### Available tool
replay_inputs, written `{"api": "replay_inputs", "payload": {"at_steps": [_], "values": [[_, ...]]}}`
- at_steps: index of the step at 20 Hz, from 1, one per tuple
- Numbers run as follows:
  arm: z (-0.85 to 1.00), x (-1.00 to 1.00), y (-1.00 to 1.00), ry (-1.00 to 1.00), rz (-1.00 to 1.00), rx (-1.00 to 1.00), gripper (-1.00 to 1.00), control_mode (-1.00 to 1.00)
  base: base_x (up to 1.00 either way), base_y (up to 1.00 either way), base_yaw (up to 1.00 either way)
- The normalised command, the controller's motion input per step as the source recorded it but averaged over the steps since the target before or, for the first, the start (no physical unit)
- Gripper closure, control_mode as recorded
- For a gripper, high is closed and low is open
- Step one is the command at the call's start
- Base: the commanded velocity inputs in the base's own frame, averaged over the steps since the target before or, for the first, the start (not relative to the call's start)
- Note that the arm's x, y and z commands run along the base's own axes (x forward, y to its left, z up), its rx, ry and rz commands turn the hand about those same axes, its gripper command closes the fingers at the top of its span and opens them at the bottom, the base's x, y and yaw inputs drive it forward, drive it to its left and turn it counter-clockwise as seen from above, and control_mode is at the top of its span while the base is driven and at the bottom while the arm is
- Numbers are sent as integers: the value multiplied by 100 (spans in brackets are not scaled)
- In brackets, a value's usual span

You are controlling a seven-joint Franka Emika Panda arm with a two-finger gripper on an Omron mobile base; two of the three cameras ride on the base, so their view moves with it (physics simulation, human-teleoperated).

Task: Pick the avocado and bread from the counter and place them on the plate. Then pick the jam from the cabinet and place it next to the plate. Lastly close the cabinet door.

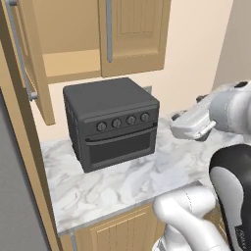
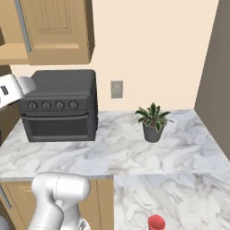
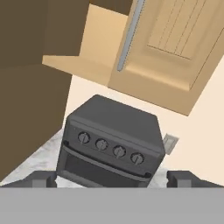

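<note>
Hand view had gripper (image 3: 111, 178) jaws wide apart, holding nothing, aimed at oven (image 3: 111, 142) under cabinet (image 3: 78, 61), open. Jam spot hidden, couldn't tell. Probably rigid, slick, light; grab across middle.

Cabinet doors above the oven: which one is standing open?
The left cabinet door, swung out toward the camera with its grey bar handle facing the room, baring the shelf. The door to its right sits shut above the oven.
</note>
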Motion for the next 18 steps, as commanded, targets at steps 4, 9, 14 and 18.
{"api": "replay_inputs", "payload": {"at_steps": [4,9,14,18], "values": [[5,-36,-4,-28,7,7,-100,-100,0,0,0],[10,-30,16,-15,5,6,-100,-100,0,0,0],[12,-20,27,-4,4,3,-100,-100,0,0,0],[0,-12,2,-3,0,0,-100,-100,0,0,0]]}}
